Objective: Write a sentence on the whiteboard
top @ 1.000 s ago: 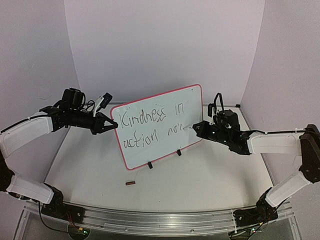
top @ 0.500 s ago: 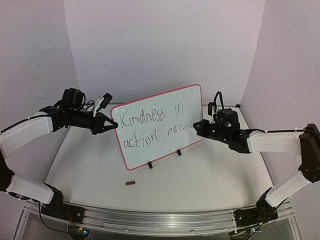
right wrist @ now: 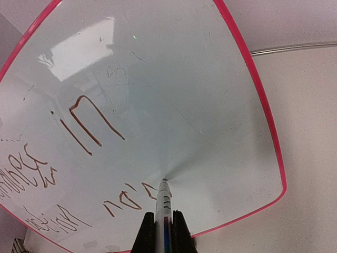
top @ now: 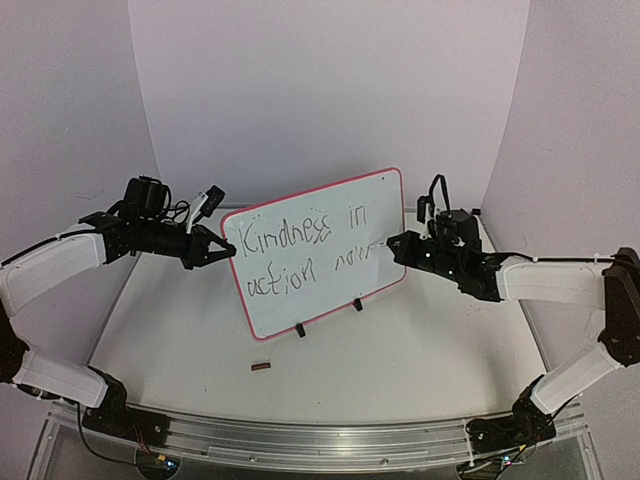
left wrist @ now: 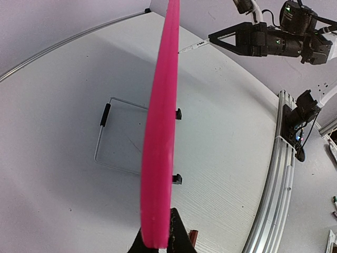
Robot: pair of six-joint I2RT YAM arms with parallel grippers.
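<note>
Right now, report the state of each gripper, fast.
Left gripper: shut, clamping the left rim of the whiteboard.
Right gripper: shut on a marker, its tip against the board.

Robotics lab, plain white enclosure walls (top: pixel 330 90), aluminium base rail (top: pixel 300 440)

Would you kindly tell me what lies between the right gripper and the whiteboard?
A marker, held in the shut right gripper, bridges that gap; its tip touches the whiteboard. The right wrist view shows this most clearly.
</note>
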